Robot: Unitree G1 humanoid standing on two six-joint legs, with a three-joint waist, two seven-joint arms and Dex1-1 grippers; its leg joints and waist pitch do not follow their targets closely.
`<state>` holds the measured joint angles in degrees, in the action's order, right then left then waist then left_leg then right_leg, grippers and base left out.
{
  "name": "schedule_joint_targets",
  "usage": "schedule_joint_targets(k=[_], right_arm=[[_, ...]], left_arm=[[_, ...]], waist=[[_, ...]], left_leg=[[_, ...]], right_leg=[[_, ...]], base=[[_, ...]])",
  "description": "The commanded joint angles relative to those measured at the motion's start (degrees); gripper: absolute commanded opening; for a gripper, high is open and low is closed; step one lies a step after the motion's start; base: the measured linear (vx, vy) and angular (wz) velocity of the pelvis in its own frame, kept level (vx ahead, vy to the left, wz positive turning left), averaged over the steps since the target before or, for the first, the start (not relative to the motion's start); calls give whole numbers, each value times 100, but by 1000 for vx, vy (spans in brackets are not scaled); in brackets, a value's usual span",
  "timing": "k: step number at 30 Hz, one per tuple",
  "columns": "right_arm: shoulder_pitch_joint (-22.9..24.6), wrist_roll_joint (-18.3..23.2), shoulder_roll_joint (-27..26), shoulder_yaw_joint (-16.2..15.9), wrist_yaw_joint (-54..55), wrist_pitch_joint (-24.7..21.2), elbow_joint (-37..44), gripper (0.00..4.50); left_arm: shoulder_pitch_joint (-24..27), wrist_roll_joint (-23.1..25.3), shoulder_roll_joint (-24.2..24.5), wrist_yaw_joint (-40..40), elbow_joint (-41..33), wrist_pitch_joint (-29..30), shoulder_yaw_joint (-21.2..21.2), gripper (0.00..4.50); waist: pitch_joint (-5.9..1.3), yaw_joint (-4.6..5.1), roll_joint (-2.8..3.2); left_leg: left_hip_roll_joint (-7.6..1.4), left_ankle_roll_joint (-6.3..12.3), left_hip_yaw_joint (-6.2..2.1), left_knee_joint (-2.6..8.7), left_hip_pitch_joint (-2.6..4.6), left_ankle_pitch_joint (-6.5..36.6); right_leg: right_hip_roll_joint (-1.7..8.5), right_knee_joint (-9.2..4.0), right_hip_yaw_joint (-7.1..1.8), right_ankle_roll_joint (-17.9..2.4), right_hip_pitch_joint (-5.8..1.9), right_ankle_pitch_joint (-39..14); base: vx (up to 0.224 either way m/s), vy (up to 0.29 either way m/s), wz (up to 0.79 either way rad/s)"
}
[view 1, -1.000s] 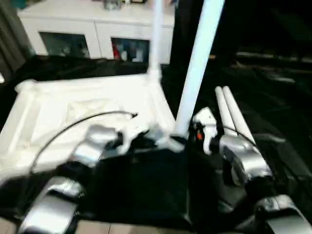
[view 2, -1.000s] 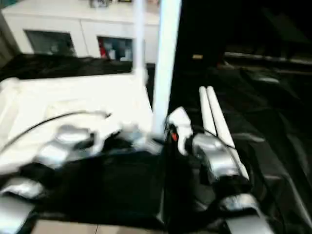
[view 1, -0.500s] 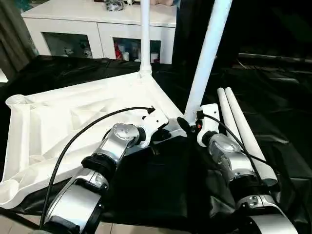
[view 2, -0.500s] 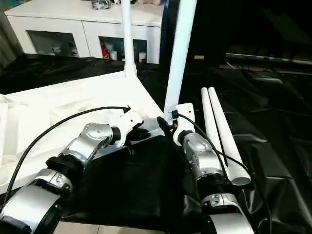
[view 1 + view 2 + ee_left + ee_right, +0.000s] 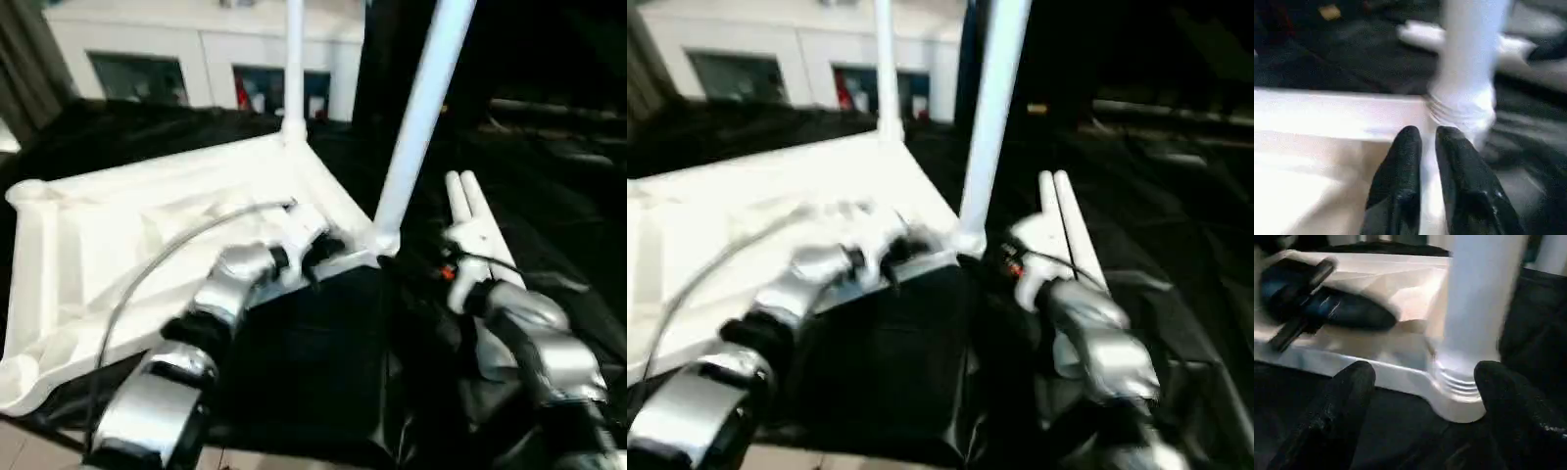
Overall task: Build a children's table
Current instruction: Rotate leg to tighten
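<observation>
White plastic tabletop (image 5: 147,235): in the head views it lay upside down on a black-draped surface (image 5: 323,362), ribbed underside up.
Upright legs: far leg (image 5: 294,69) stood in the far corner socket; near leg (image 5: 416,117) rose, leaning a little, from the near corner socket (image 5: 384,242).
Loose legs (image 5: 470,211): two lay side by side on the black cover, to the right of the tabletop.
Left arm: the left pincer (image 5: 315,253) was moving just above the tabletop's near edge, just beside the near leg's socket.
Right arm: the right pincer (image 5: 991,257) hung close beside the near leg's base, in front of the loose legs.
Background: a white cabinet (image 5: 206,59) with glass doors stood behind the surface.
Left wrist view: the left pincer's two black fingers (image 5: 1400,181) stood nearly together with a narrow gap, over the tabletop rim, nothing between them; the near leg's threaded foot sat just beyond them.
Right wrist view: the right pincer's fingers (image 5: 1347,406) were spread wide, apart from the socket and leg base (image 5: 1464,382) that showed between them, gripping nothing; the left pincer showed dark over the tabletop beyond.
</observation>
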<state>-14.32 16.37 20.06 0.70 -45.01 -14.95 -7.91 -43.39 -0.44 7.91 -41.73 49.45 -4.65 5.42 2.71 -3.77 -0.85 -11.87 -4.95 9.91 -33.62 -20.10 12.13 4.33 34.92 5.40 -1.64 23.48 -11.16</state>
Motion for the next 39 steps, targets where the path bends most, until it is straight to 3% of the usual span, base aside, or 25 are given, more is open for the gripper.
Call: schedule_joint_targets(k=[1,3,4,6,7,8,9,10,12,16,18,20,21,27,31,34,39], right_arm=[[135,253,141,56,-216,-256,445,363],[201,224,134,-51,-218,-330,539,363],[225,124,78,-186,-120,-380,536,363],[195,23,17,-254,11,-404,446,363],[14,-388,-261,-422,529,-327,-1,363],[14,-388,-261,-422,529,-327,-1,363],[-59,-535,-379,-484,722,-295,-177,363],[-155,-715,-513,-582,925,-225,-406,363],[-291,-959,-702,-807,1128,-131,-717,363],[-463,-1060,-930,-946,1331,-116,-1026,363],[-710,-1212,-1102,-1071,1573,-69,-1457,363],[-846,-1289,-1187,-1068,1703,1,-1687,363],[-935,-1335,-1239,-1053,1776,57,-1834,363],[-1451,-1453,-1389,-897,2165,457,-2707,363],[-1724,-1461,-1422,-835,2264,621,-3042,363],[-1842,-1470,-1436,-802,2273,747,-3236,363],[-1950,-1501,-1435,-798,2274,973,-3578,363]], left_arm=[[-77,-62,277,114,-200,155,-185,105],[-55,-1,560,194,-334,277,-281,125],[-25,78,865,287,-472,422,-376,131],[-15,114,1013,401,-528,559,-436,140],[27,261,1481,726,-666,937,-615,149],[27,261,1481,726,-666,937,-615,162],[50,341,1677,855,-725,1086,-678,162],[96,504,1949,997,-785,1184,-714,174],[219,748,2411,1191,-970,1448,-805,190],[388,966,2879,1316,-1220,1765,-898,207],[601,1196,3367,1386,-1364,2033,-875,225],[720,1283,3555,1414,-1354,2137,-816,237],[805,1338,3655,1388,-1298,2172,-751,244],[1373,1420,3796,922,-1271,2336,-502,285],[1504,1520,3829,902,-1177,2286,-353,316],[1458,1572,3892,1183,-1126,2207,-393,336],[1266,1564,3939,1758,-1076,2244,-649,369]], waist=[[-380,-32,-53],[-363,-7,-20],[-351,19,-16],[-337,62,6],[-331,68,-44],[-337,77,-8],[-328,110,32],[-326,112,12],[-347,143,41],[-367,144,67],[-354,115,76],[-344,113,83],[-330,124,54],[-308,104,84],[-329,80,133],[-345,79,81],[-356,73,73]], left_leg=[[-142,955,-22,296,-52,87],[-145,858,-24,310,-41,253],[-144,733,-31,330,-41,357],[-141,527,-31,347,-16,517],[-140,442,-19,348,-1,592],[-160,349,-34,362,6,575],[-130,232,-33,364,1,533],[-130,235,-30,359,2,512],[-139,174,-49,364,-9,340],[-135,251,-34,329,30,-44],[-150,227,-30,341,32,31],[-142,138,-26,356,40,210],[-138,113,-23,367,29,269],[-147,-113,-36,405,43,700],[-141,-111,-30,384,65,614],[-130,-55,-29,372,42,511],[-130,9,-29,359,43,442]], right_leg=[[399,-324,-321,-1363,-441,274],[391,-357,-311,-1281,-427,-101],[389,-377,-307,-1205,-424,-376],[376,-403,-305,-1126,-396,-706],[375,-430,-309,-1098,-382,-868],[387,-375,-316,-1135,-354,-870],[370,-394,-316,-1114,-358,-858],[369,-398,-320,-1107,-367,-804],[363,-321,-321,-1156,-379,-506],[354,-223,-344,-1433,-366,388],[371,-214,-346,-1487,-360,417],[385,-231,-355,-1457,-355,204],[380,-244,-358,-1432,-360,117],[405,-293,-374,-1305,-349,-535],[385,-258,-379,-1375,-336,-150],[385,-237,-373,-1410,-368,50],[386,-221,-364,-1450,-369,99]], base=[[0,0,0],[0,0,0],[0,0,0],[0,0,0],[0,0,0],[0,0,0],[0,0,0],[0,0,0],[0,0,0],[0,0,0],[0,0,0],[0,0,0],[0,0,0],[0,0,0],[0,0,0],[0,0,0],[0,0,0]])
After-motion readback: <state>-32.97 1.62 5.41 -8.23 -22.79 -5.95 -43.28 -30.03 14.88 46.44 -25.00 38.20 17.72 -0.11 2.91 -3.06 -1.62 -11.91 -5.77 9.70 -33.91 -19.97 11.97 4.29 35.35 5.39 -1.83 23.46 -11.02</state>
